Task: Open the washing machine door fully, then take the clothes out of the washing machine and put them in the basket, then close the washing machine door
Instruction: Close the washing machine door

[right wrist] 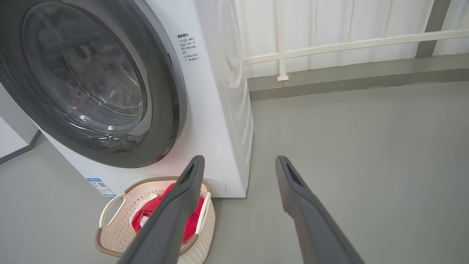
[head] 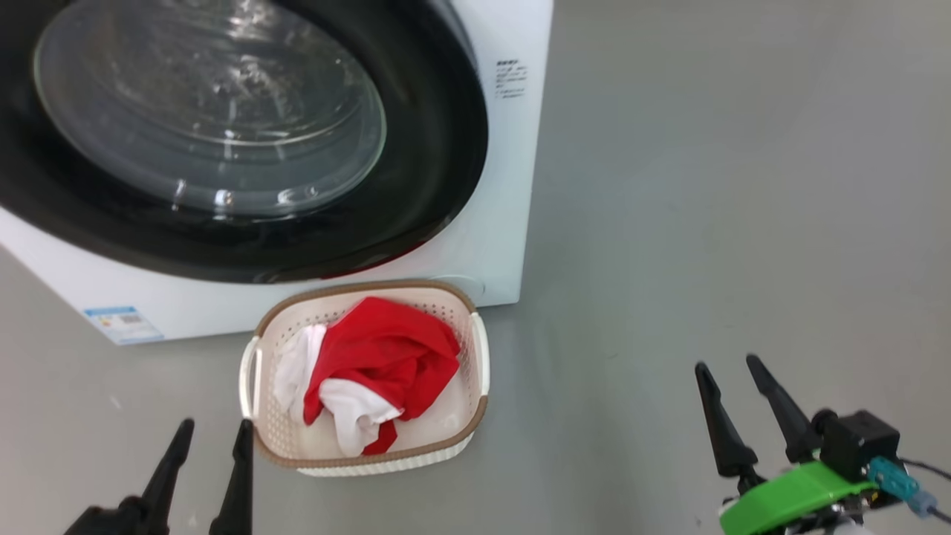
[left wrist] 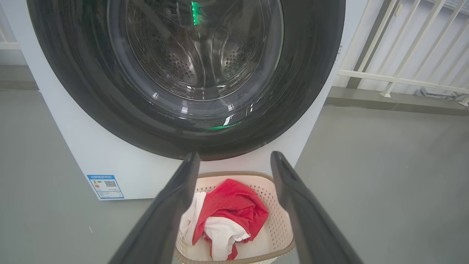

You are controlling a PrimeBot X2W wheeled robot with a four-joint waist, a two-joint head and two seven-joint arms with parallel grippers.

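The washing machine (head: 513,223) stands with its black-rimmed glass door (head: 223,119) flat against its front. In front of it on the floor sits the cream basket (head: 475,349), and the red and white clothes (head: 379,364) lie heaped inside. My left gripper (head: 212,432) is open just left of the basket's near corner, nothing between its fingers. Far to the right, over bare floor, my right gripper (head: 732,370) is open and holds nothing. The left wrist view looks over the basket (left wrist: 278,223) and clothes (left wrist: 231,209) at the door (left wrist: 190,73). In the right wrist view the basket (right wrist: 113,220) sits at lower left.
Grey floor (head: 706,186) spreads wide to the right of the machine. A white railing (right wrist: 329,47) and a low kerb (right wrist: 348,79) run behind it. A blue label (head: 122,323) marks the machine's lower front corner.
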